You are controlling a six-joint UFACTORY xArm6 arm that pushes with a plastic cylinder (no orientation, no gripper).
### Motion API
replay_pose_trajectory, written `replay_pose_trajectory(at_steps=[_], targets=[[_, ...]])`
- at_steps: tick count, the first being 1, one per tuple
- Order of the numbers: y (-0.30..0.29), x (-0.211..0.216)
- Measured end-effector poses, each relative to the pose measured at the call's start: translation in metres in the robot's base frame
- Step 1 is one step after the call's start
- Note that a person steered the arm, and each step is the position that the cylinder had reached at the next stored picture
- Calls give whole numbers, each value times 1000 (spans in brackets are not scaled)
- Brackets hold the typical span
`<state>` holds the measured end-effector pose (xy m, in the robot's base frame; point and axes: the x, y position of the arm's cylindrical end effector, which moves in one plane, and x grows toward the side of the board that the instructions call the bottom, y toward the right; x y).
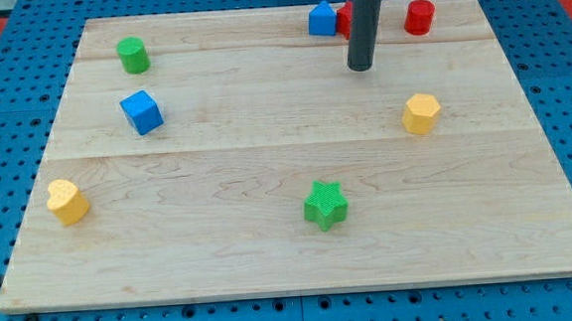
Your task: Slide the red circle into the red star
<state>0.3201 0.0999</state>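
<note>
My tip (361, 68) is positioned near the board's top edge, touching no block, between red star (345, 19) and red circle (419, 17), which must be approached from its right.

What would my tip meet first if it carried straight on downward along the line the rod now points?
My tip points straight down at the wooden board, apparently already on it. No block lies beneath it; the red star, partly hidden behind the rod, sits towards the view's top.

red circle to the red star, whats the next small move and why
Probably carry my tip toward the view's right and up, past the red circle. The tip sits below and left of the circle, and the red star, half hidden behind the rod beside the blue block, lies left of it, so the push must start from the circle's right.
</note>
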Motion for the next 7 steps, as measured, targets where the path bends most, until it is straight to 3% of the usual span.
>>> replay_pose_trajectory(at_steps=[2, 3, 5, 7], targets=[[30, 21], [103, 25], [99, -31], [103, -46]])
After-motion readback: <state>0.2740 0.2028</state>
